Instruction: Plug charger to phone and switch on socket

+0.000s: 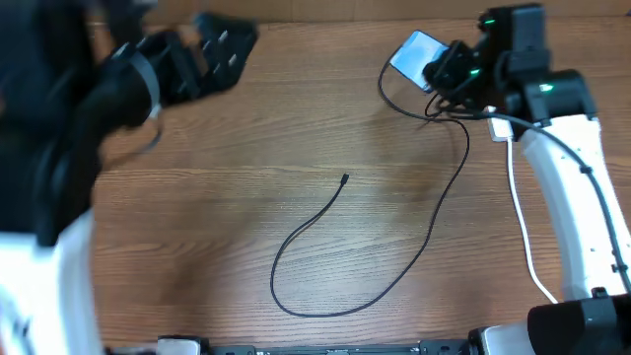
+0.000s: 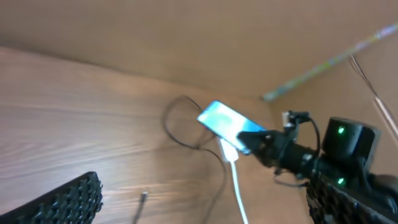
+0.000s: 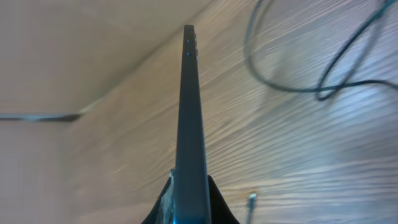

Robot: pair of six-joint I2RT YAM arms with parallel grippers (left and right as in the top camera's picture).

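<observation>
— What sort of place is this?
— A robot lab bench, by the look of it. A wood-grain table [image 1: 197, 237] has a left arm [image 1: 89, 108] and a right arm [image 1: 577, 212] rising from its near side.
— And around it?
— A plain brown board [image 2: 186, 31] walls the table in behind, like a test cell. Green lights glow on the right arm.

No words, numbers or signs can be read anywhere. The phone [image 1: 415, 53], up near the far right corner of the surface [image 1: 227, 168], shows just a light blue screen, too small and blurry for letters.
</observation>
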